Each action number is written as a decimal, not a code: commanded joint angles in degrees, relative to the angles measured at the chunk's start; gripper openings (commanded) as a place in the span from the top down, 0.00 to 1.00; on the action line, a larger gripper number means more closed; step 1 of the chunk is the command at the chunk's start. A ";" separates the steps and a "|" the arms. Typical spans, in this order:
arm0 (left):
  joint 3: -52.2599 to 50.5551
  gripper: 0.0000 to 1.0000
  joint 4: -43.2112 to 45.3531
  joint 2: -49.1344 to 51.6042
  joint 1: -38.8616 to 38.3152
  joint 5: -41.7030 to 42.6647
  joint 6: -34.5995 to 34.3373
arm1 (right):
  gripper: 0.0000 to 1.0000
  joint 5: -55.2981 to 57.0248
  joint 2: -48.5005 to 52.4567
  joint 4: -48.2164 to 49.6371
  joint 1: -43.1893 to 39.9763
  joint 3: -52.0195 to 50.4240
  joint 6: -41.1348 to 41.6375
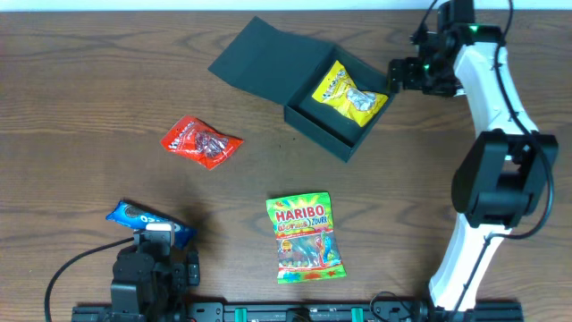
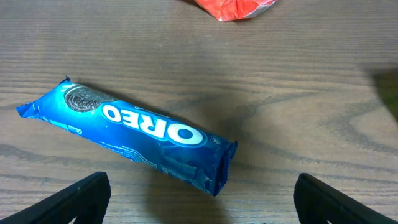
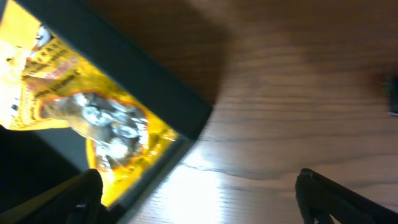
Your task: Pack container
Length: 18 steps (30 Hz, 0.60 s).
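The dark container (image 1: 313,125) stands open at the back centre, its flap lid (image 1: 250,58) laid out to the left. A yellow snack packet (image 1: 350,93) lies inside it, also seen in the right wrist view (image 3: 81,112). My right gripper (image 1: 398,74) is open and empty just right of the container's corner (image 3: 193,118). A blue Oreo packet (image 1: 147,216) lies at the front left, seen close in the left wrist view (image 2: 134,134). My left gripper (image 2: 199,205) is open and empty just in front of it.
A red snack packet (image 1: 201,141) lies left of centre; its edge shows in the left wrist view (image 2: 233,7). A green Haribo bag (image 1: 304,236) lies at the front centre. The right arm (image 1: 496,134) rises along the right side.
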 commanded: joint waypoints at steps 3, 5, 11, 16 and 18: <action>-1.55 0.05 -1.40 -0.35 0.09 -0.63 0.81 | 0.01 4.57 0.04 1.09 1.90 -2.03 9.33; -1.55 0.05 -1.40 -0.35 0.09 -0.61 0.81 | 0.01 7.41 0.04 1.16 1.81 -3.13 12.72; -1.55 0.05 -1.40 -0.35 0.09 -0.61 0.81 | 0.01 8.33 0.04 1.66 0.66 -6.56 16.68; -1.55 0.05 -1.40 -0.35 0.09 -0.61 0.81 | 0.01 8.33 0.04 1.62 0.46 -9.60 16.70; -1.55 0.05 -1.40 -0.35 0.09 -0.63 0.81 | 0.01 8.31 0.02 1.11 0.55 -10.25 17.00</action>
